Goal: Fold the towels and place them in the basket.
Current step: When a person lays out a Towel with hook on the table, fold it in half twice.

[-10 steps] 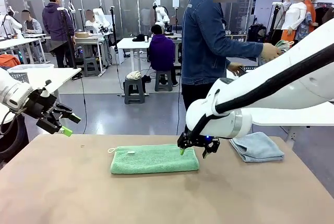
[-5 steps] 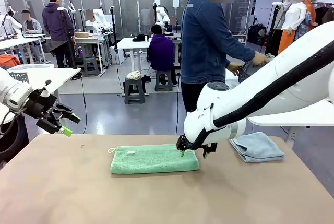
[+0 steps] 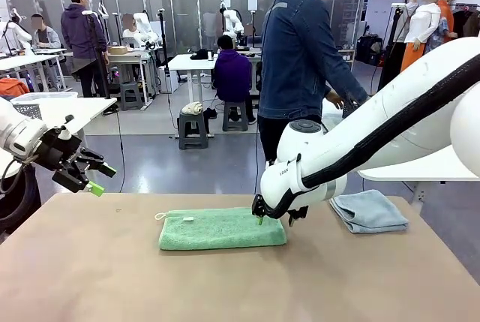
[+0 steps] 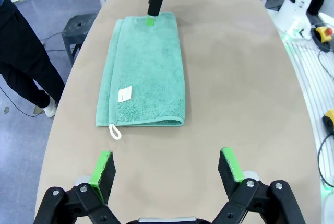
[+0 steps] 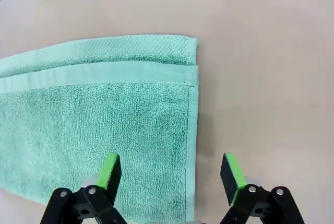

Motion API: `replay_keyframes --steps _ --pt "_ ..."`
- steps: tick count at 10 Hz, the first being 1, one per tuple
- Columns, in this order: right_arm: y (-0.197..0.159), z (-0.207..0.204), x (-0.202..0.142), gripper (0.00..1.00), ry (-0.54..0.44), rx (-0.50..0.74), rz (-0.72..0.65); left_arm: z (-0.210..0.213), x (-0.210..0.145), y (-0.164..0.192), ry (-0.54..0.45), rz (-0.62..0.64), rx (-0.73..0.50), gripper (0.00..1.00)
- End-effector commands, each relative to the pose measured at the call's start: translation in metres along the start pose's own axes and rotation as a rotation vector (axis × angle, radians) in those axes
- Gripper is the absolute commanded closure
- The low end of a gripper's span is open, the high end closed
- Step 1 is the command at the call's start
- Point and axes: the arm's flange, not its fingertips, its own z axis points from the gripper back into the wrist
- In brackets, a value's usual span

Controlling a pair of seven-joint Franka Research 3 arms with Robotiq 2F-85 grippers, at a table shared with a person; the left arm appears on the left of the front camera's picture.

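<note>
The right end effector (image 3: 274, 218) is down at the right end of the mint green towel (image 3: 221, 229), its jaws spread and astride that end's short edge: one green pad (image 5: 108, 171) over the terry, the other pad (image 5: 231, 173) over bare table (image 3: 225, 284), nothing pinched. The towel lies folded lengthwise at the table's centre, its white label (image 4: 124, 94) on top and its corner loop (image 4: 115, 131) at the 9 o'clock end in the front view. The pale blue-grey towel (image 3: 370, 211) lies folded at 3 o'clock, apart from the green one. The left end effector (image 3: 96, 179) hangs above the table's 9 o'clock edge, jaws spread wide, empty. A person (image 3: 300, 59) stands at 12 o'clock beyond the table.
</note>
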Motion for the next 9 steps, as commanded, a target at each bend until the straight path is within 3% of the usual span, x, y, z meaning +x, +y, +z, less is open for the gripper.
replay_keyframes --steps 1,6,8,9 --pt "0.013 -0.006 0.003 0.2 -0.029 -0.037 -0.036 -0.001 0.001 0.001 0.005 -0.001 0.006 0.0" --pt "0.013 -0.011 0.009 0.2 -0.011 -0.048 -0.048 -0.001 0.001 0.001 0.005 -0.001 0.006 0.0" --pt "0.012 -0.014 0.009 0.31 0.005 -0.048 -0.054 -0.001 0.001 0.001 0.005 -0.001 0.006 0.0" --pt "0.011 -0.016 0.009 0.44 0.01 -0.048 -0.054 -0.001 0.001 0.001 0.005 -0.001 0.006 0.0"
